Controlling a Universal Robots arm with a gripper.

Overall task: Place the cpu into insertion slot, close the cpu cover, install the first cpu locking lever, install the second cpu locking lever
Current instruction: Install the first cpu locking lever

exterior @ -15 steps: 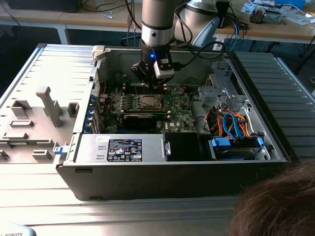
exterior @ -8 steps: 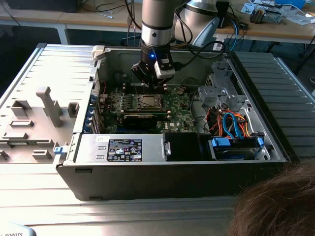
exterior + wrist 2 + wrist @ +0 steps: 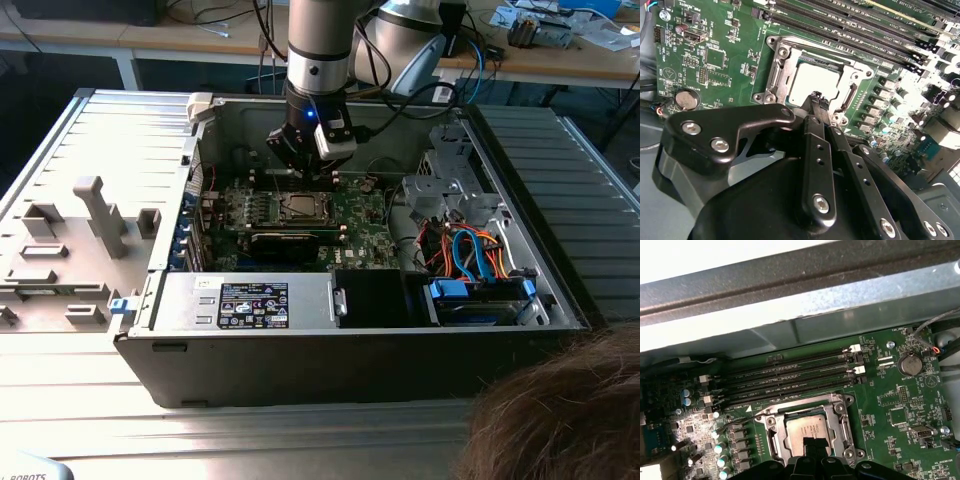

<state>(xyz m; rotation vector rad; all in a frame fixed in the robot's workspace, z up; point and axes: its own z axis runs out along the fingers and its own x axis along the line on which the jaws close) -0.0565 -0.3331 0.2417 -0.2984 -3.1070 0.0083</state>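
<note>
Ribbed grey tabletop [image 3: 250,430], open computer case [image 3: 300,345], green circuit board [image 3: 735,75] inside — and just above it the gripper [image 3: 816,100], fingertips [image 3: 810,106] pressed together, nothing visibly pinched. Below the tips, the cpu [image 3: 807,80] seated flat in the insertion slot [image 3: 826,61], cpu cover [image 3: 781,67] apparently lowered around it. Probably light, stiff, slick-topped, fragile underneath — best gripped by opposite edges.

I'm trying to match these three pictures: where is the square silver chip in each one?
Exterior view: chip on the green board, right by the end effector.
Second wrist view: chip just past the end effector tip.
First wrist view: chip beside the long slots.
Shared landmark: the silver frame around it.
</note>
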